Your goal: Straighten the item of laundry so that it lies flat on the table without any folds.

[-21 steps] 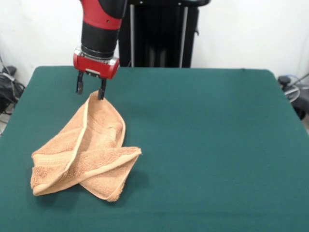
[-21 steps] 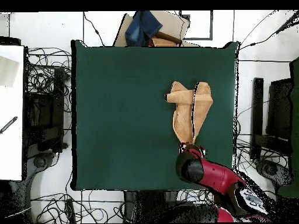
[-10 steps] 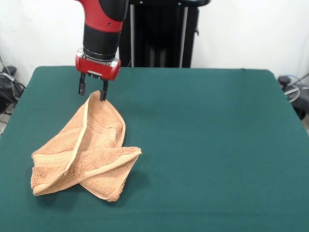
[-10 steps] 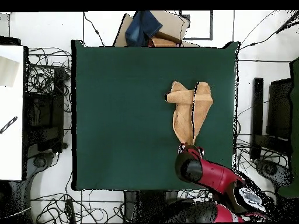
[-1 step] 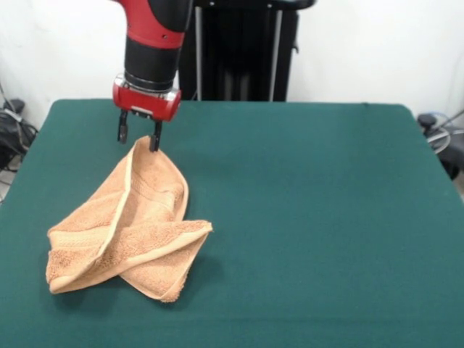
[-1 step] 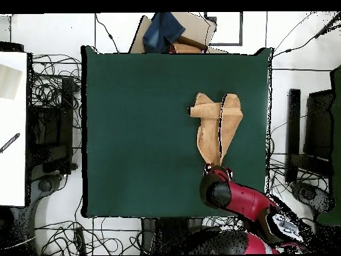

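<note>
The item of laundry point(image 5: 123, 228) is a peach-orange towel lying crumpled and folded over itself on the left half of the green table point(image 5: 312, 217). Its paler hem runs up to a narrow tip at the far end. My gripper point(image 5: 138, 138) hangs open just above that tip, one finger on each side, and the finger on the right in the front view sits close to the cloth. Nothing is held. In the overhead view the towel point(image 6: 216, 127) lies on the table point(image 6: 146, 133) and the red arm point(image 6: 233, 197) covers the gripper beside the towel's narrow end.
A black stand point(image 5: 239, 51) rises behind the table's far edge. Cables and boxes point(image 6: 46, 100) ring the table in the overhead view, and a cardboard box with blue cloth point(image 6: 170, 33) sits past one edge.
In the front view the gripper has shifted very slightly to the right and stays open over the towel's tip. The towel has not moved.
</note>
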`<state>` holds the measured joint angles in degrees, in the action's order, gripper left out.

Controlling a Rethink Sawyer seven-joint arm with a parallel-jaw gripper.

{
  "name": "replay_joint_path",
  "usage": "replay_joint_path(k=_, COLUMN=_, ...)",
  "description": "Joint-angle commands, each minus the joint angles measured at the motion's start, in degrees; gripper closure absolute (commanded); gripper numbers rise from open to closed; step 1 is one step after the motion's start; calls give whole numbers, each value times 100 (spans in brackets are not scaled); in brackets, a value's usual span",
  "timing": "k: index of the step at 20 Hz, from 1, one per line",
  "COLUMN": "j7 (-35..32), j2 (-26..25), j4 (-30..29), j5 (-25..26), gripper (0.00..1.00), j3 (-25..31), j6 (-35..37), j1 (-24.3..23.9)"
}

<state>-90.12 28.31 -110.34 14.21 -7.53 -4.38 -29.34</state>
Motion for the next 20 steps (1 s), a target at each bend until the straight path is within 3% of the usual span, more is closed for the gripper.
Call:
replay_joint_path(k=1, j7=-960, j2=-394, j4=397, j5=-192, gripper=0, j3=418, j6=11, j1=75)
replay_joint_path(k=7, j7=-1017, j2=-718, j4=463, j5=-130, gripper=0, j3=338, j6=-358, j1=118)
replay_joint_path(k=15, j7=-1077, j2=-688, j4=464, j5=-24, gripper=0, j3=596, j6=-765, j1=-165)
replay_joint_path(k=18, j7=-1200, j2=-722, j4=429, j5=191, gripper=0, j3=732, j6=-1473, j1=-337)
replay_joint_path(k=19, j7=-1211, j2=-732, j4=439, j5=227, gripper=100, j3=743, j6=-1559, j1=-352)
replay_joint_path(k=20, j7=-1231, j2=-749, j4=440, j5=242, gripper=100, j3=744, j6=-1668, j1=-361)
